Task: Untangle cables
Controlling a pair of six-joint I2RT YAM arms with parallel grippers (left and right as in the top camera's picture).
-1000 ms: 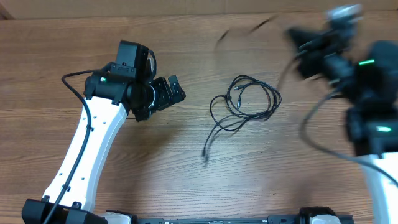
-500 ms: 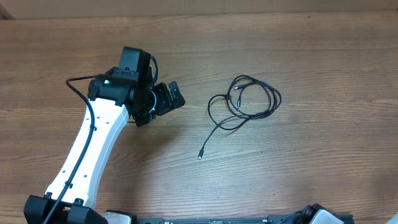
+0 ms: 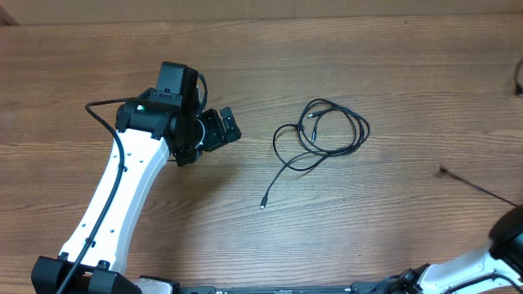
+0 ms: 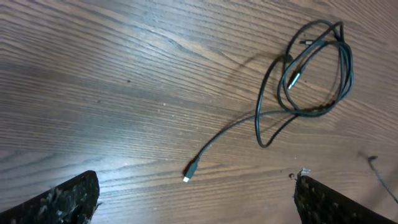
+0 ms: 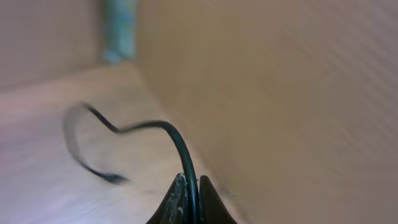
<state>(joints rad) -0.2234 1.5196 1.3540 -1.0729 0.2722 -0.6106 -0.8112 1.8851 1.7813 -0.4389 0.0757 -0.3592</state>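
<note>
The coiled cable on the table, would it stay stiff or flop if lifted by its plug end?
Probably floppy: the coiled cable lies in loose overlapping loops, so it would likely dangle and drag. Likely light, being so thin. The plug end is small, so it may slip.

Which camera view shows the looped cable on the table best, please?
The left wrist view: the looped cable appears large, with its free plug tip clear. Overhead shows it whole but small. Right wrist shows only a second cable pinched in the right tool.

Left arm [image 3: 122, 192]: white link, black joints, a black wire [image 3: 100, 117] along it, a green light [image 3: 140, 104] just behind the left gripper [image 3: 231, 124].
</note>
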